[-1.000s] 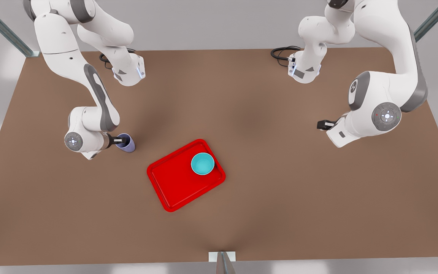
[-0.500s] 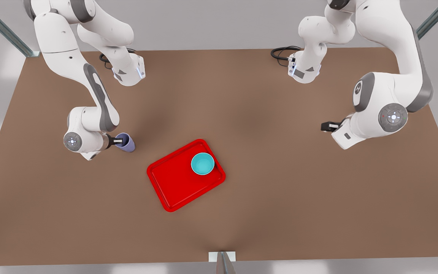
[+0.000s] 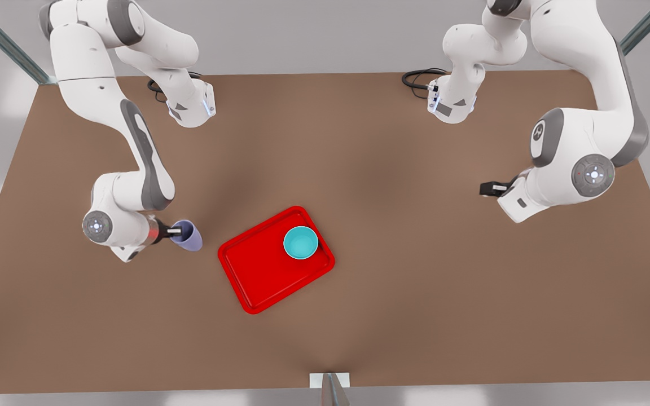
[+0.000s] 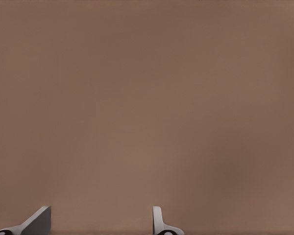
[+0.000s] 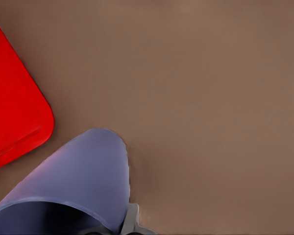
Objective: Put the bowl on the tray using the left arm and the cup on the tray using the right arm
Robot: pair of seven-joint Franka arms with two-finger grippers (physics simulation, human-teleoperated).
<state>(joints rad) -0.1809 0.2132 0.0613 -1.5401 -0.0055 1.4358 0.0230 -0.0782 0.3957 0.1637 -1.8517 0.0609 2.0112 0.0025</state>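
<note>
On the brown table, the bowl sits on the tray. The right gripper has its fingers holding the cup, which I think goes onto the tray next. The left gripper waits, fingers wide.

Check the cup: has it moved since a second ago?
Yes. The cup, held by the right gripper, sits lower in the front view, slightly closer to the tray.

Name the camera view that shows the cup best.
The front view: the whole cup shows there, tilted in the right gripper, beside the tray. The right wrist view gives a close, cropped look at its wall and rim. The left wrist view faces bare table.
</note>
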